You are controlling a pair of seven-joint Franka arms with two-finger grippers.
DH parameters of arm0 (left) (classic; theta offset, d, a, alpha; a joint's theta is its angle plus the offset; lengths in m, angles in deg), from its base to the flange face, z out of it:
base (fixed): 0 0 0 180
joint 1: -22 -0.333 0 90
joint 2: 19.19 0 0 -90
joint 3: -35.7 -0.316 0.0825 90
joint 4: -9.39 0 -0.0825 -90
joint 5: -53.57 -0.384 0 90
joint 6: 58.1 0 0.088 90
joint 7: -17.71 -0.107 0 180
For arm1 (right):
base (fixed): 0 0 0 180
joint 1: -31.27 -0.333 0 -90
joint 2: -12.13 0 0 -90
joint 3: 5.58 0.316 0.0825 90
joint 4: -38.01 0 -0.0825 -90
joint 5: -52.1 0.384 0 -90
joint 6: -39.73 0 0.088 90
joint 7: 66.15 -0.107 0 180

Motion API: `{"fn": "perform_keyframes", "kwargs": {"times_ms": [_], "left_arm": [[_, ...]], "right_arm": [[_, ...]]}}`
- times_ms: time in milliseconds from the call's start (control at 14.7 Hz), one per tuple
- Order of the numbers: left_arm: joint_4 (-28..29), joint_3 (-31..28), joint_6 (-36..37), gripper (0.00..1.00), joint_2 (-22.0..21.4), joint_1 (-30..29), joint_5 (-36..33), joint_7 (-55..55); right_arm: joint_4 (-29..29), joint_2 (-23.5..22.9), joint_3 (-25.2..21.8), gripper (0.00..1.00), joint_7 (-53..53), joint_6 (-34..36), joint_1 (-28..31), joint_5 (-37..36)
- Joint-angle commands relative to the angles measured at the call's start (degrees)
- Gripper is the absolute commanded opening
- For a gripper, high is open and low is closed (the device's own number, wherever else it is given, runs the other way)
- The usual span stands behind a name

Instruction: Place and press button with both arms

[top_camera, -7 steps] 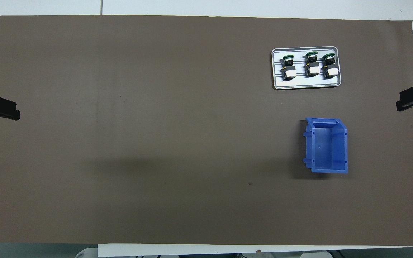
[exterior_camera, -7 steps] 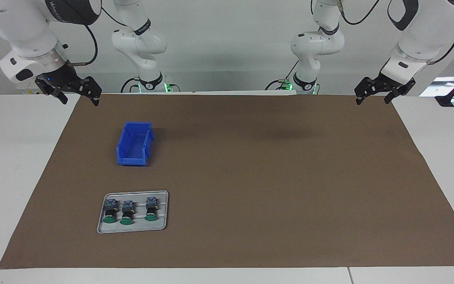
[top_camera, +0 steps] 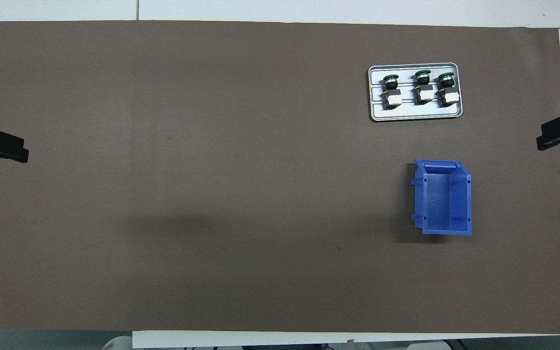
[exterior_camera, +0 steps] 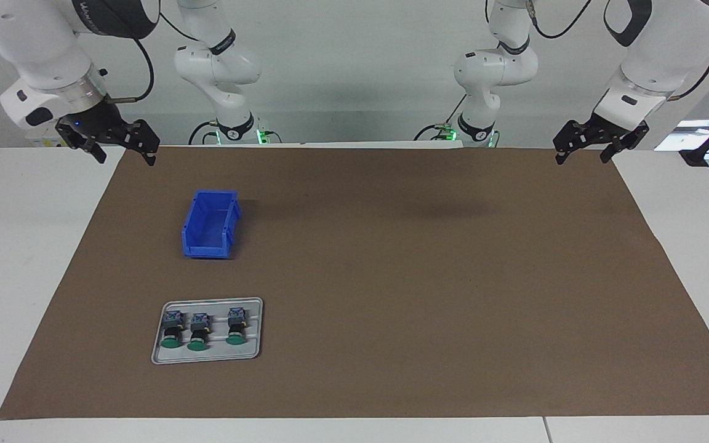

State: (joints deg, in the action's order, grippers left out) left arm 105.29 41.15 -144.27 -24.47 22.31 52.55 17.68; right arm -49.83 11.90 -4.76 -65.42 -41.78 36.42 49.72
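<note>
Three green-capped buttons lie side by side on a grey tray [exterior_camera: 207, 359], toward the right arm's end of the table: one [exterior_camera: 173, 331], one [exterior_camera: 198, 332] and one [exterior_camera: 236, 328]. In the overhead view they show on the tray [top_camera: 416, 115] as well: one [top_camera: 391, 91], one [top_camera: 423, 88] and one [top_camera: 447, 89]. My right gripper [exterior_camera: 124, 157] is open and empty, raised over the mat's edge on its own side; it also shows in the overhead view [top_camera: 559, 133]. My left gripper [exterior_camera: 581, 155] is open and empty over the mat's edge on its side [top_camera: 3, 146].
A blue open bin [exterior_camera: 207, 249] stands on the brown mat [exterior_camera: 422, 277], nearer to the robots than the tray; it also shows in the overhead view [top_camera: 443, 231]. White table surface borders the mat.
Both grippers have shifted only very slightly in place. The buttons, tray and bin have not moved.
</note>
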Motion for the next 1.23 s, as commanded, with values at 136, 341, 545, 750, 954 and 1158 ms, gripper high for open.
{"fn": "perform_keyframes", "kwargs": {"times_ms": [136,341,545,750,954,1158], "left_arm": [[0.8,-0.2,-0.4,1.0,-1.0,0.0,0.2,-0.1],[0.7,-0.2,-0.5,1.0,-1.0,0.2,0.2,-0.1],[0.8,-0.2,-0.6,1.0,-1.0,0.3,0.2,-0.4],[0.8,-0.2,-0.7,1.0,-1.0,0.1,0.2,-0.5],[0.8,-0.2,-0.5,1.0,-1.0,-0.3,0.2,-0.6],[0.9,-0.2,-0.5,1.0,-1.0,-0.2,0.2,-0.5]], "right_arm": [[-1.5,0.8,0.7,1.0,0.8,-3.6,-0.5,1.6],[4.4,-4.2,0.7,1.0,0.8,-3.0,-1.3,1.5],[8.7,-12.7,0.7,1.0,0.4,-7.0,-4.9,3.2],[12.2,-22.2,0.9,1.0,-3.3,-16.1,-7.7,3.3],[12.3,-28.9,1.7,1.0,-4.5,-25.2,-9.0,4.1],[11.1,-32.8,1.8,1.0,-4.5,-33.3,-10.8,3.9]]}}
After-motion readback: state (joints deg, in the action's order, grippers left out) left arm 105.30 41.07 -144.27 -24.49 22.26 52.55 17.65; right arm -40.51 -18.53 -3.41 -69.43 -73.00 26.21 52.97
